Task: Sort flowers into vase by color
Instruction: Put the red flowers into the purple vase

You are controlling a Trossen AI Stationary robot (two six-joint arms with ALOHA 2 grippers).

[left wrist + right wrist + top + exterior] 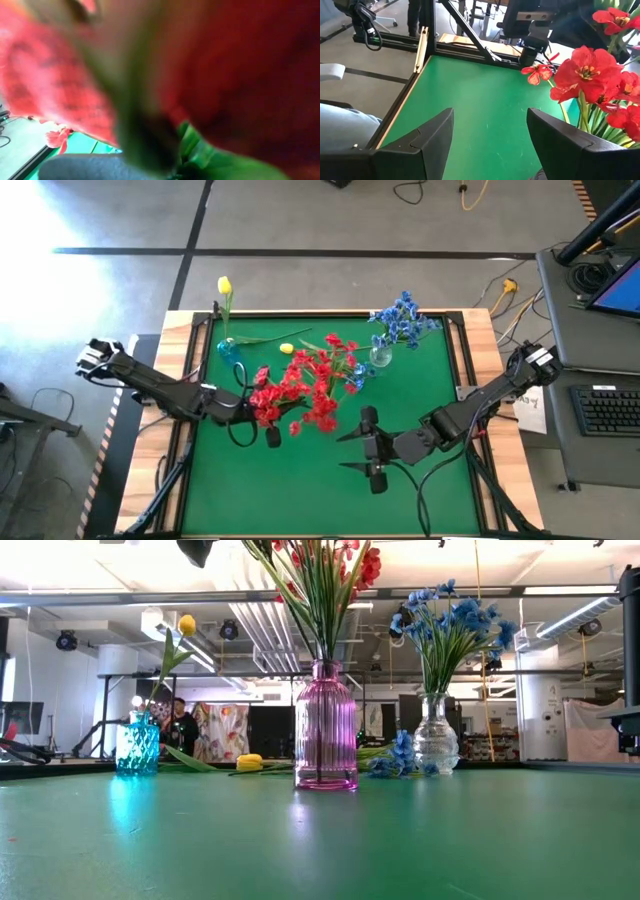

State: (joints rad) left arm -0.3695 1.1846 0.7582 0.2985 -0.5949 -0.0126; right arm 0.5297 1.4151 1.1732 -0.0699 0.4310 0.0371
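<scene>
Red blossom sprigs stand in a pink ribbed vase at the mat's middle. Blue sprigs fill a clear vase, and one blue sprig lies on the mat beside it. A yellow bud stands in a teal vase; another yellow bud lies flat on the mat. My left gripper is right at the red blossoms' left side, and its wrist view shows mostly blurred red petals. My right gripper is open above bare mat, near-right of the pink vase.
The green mat has free room along its near half. Wooden rails and black frame bars border the mat. A side desk with a keyboard stands to the right. A person shows far behind the table.
</scene>
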